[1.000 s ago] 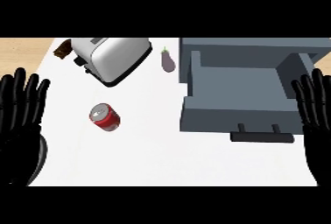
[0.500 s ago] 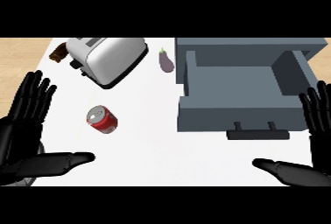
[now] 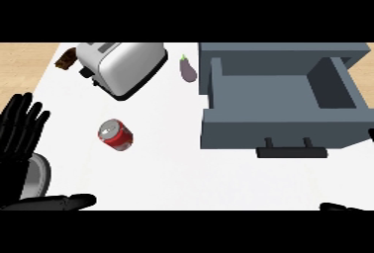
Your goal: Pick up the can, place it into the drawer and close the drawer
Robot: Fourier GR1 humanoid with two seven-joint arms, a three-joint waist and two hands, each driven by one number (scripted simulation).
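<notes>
The can (image 3: 116, 135), red with a silver top, stands upright on the white worktop (image 3: 190, 178), left of the middle, with bare surface on all sides. The grey drawer (image 3: 281, 106) stands pulled open toward the right edge, its handle facing the near edge. A toaster (image 3: 120, 66) and an eggplant (image 3: 188, 68) sit near the far edge, well apart from the can. The left hand (image 3: 21, 136) rests at the left edge, fingers spread straight, holding nothing. Of the right hand (image 3: 343, 206) only a tip shows at the near right corner; its state cannot be told.
</notes>
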